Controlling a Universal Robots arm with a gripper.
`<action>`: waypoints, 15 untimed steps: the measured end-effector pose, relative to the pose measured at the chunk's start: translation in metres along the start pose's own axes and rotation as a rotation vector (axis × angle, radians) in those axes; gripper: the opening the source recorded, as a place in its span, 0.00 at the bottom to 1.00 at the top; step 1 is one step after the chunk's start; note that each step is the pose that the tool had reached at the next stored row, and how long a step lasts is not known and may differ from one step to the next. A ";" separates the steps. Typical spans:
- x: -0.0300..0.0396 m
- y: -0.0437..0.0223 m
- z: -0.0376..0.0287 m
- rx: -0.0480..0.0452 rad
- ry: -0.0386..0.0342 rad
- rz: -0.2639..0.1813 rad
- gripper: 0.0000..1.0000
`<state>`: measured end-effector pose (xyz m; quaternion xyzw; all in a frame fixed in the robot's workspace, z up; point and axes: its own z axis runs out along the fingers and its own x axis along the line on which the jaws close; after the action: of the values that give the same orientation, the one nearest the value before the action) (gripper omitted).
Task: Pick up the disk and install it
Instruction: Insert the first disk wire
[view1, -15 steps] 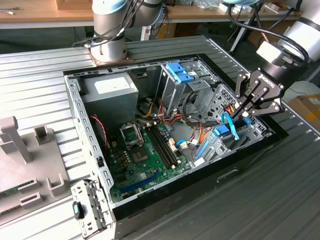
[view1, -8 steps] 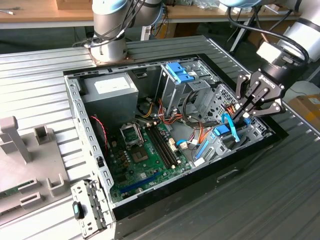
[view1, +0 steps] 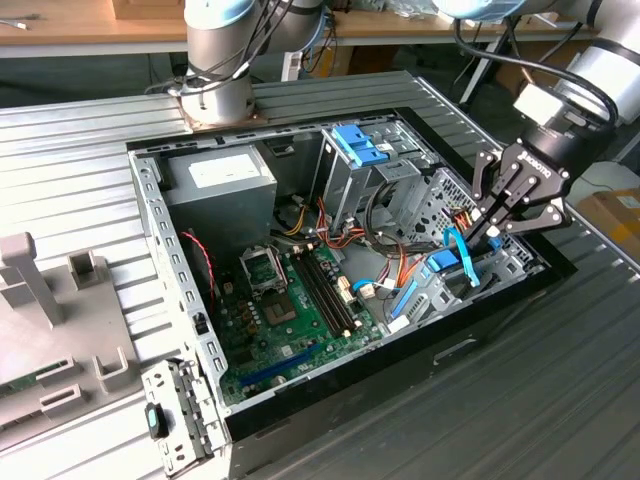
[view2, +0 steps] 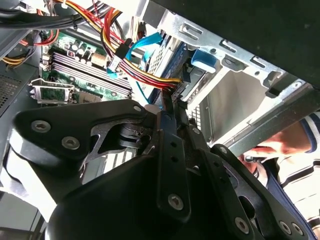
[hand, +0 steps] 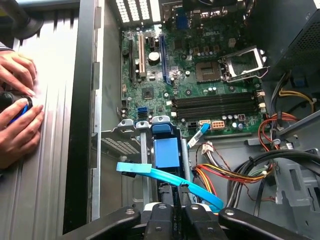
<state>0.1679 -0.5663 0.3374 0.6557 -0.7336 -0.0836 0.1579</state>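
The disk (view1: 441, 263) sits down in the metal bay at the computer case's side on the exterior view's right. Its blue plastic frame (hand: 166, 152) shows from above; the silver body is mostly hidden by the bay walls. The blue frame (view2: 202, 57) also shows ahead of the fingers in the second wrist view. My gripper (view1: 490, 233) hangs just above and beside this bay, fingers pressed together (view2: 170, 105) with nothing visible between them. Its tips (hand: 178, 192) lie over a light-blue flat cable (hand: 165, 175) that crosses the bay.
The open case holds a green motherboard (view1: 290, 300), a grey power-supply box (view1: 222, 175), a drive cage with a light-blue bracket (view1: 358, 145) and bundles of coloured wires (hand: 225, 175). A person's hands (hand: 17, 100) rest outside the case wall. Grey fixtures (view1: 40, 300) stand on the exterior view's left.
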 end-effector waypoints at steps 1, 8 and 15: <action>-0.0005 0.0009 -0.0024 0.0000 0.0002 0.000 0.16; -0.0005 0.0012 -0.0032 0.0001 0.0003 0.000 0.16; -0.0032 0.0015 -0.0055 0.0019 0.0203 0.008 0.16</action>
<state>0.1687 -0.5624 0.3426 0.6538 -0.7345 -0.0756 0.1651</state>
